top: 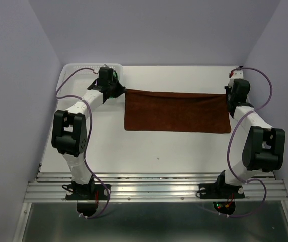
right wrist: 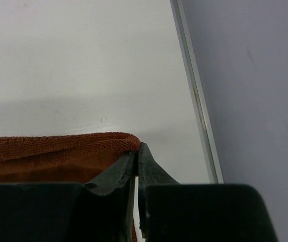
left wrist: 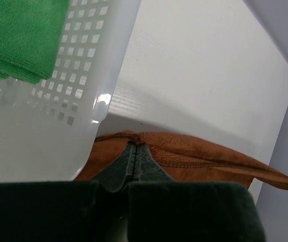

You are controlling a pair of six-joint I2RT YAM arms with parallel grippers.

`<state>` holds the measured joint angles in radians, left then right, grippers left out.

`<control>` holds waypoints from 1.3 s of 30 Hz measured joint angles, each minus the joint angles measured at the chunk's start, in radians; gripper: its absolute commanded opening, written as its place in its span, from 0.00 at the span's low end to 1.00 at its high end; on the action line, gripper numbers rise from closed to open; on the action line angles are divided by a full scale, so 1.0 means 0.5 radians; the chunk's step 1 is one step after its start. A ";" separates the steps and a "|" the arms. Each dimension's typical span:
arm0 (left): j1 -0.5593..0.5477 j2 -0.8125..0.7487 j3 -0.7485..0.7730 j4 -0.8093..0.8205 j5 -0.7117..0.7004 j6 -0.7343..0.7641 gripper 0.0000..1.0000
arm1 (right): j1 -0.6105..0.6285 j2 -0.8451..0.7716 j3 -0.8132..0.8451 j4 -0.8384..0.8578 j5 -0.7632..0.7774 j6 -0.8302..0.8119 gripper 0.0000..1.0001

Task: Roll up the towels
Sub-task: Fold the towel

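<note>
The left gripper (left wrist: 135,147) is clamped shut on the far left corner of the rust-brown towel (top: 176,111), and the right gripper (right wrist: 138,150) is pinched shut on its far right corner. The towel is stretched between them over the white table (top: 149,148). The green towel (left wrist: 20,35) is seen inside the white perforated basket (left wrist: 48,136), just beside the left gripper.

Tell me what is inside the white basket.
A folded green towel lies in the basket. The rest of its inside looks empty from above, except for the part covered by the left arm, which is unseen. The brown towel is outside it.
</note>
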<state>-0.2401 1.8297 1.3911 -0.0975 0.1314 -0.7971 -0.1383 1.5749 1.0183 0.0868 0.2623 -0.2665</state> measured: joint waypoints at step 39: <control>-0.057 -0.521 -1.026 0.127 -0.004 -0.047 0.00 | -0.013 -0.607 -0.728 -0.219 0.061 0.258 0.04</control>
<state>-0.2687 1.5692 0.8780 -0.0341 0.1295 -0.8204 -0.1448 1.2716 0.6544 -0.0227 0.2928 -0.1375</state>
